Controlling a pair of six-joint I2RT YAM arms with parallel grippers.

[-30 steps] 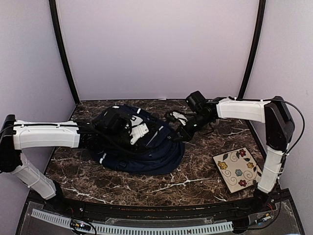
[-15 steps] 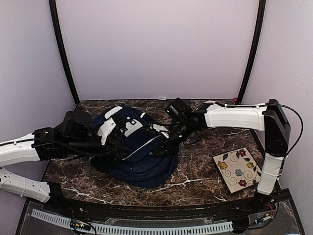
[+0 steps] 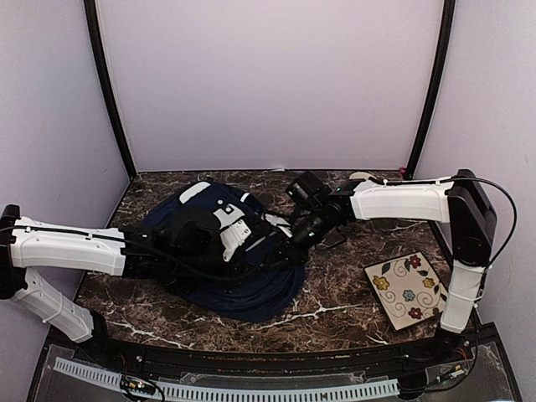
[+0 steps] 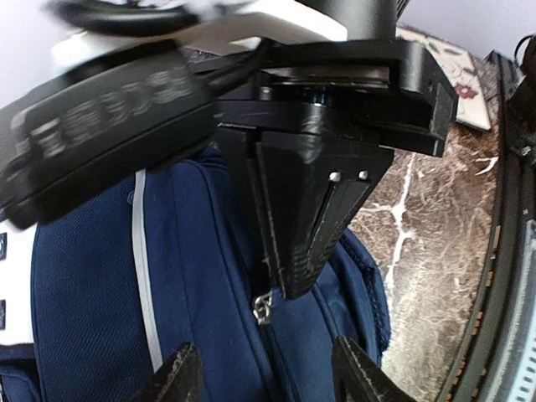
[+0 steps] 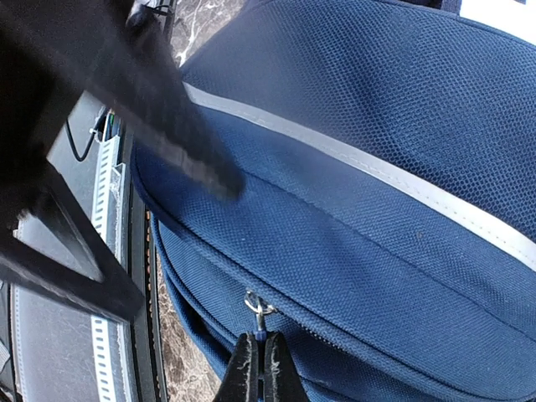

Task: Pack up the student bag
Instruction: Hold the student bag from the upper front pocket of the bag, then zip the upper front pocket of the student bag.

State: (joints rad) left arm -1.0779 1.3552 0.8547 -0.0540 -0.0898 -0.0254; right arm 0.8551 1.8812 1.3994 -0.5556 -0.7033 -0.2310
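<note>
The student bag (image 3: 251, 293) lies flat on the dark marble table (image 3: 343, 314), left of the middle. Its rounded lower edge points to the front. The far end of the bag reaches near the back left corner, close to the wall (image 3: 50, 126).

The right gripper (image 5: 258, 368) comes from the right side and its tips sit on the right part of the bag. The two fingers are pressed together, and they pinch the small blue tab that hangs from the metal ring of the zip pull (image 5: 255, 306). The zip line runs below the white stripe (image 5: 377, 176), which crosses the navy fabric diagonally.

The left gripper (image 4: 268, 381) is over the middle of the bag and faces the right gripper, very near to it. Its fingertips (image 4: 180, 381) stand apart and there is nothing between them; under them only the blue fabric is seen. The zip pull is just in front of this gap.

Between the front edge of the bag and the black rail (image 3: 276, 356) there is a strip of bare marble. On the right of the bag more bare marble is free, up to a flowered tile (image 3: 408, 289), which lies tilted near the front right corner, beside the base of the right arm and well apart from the bag.
</note>
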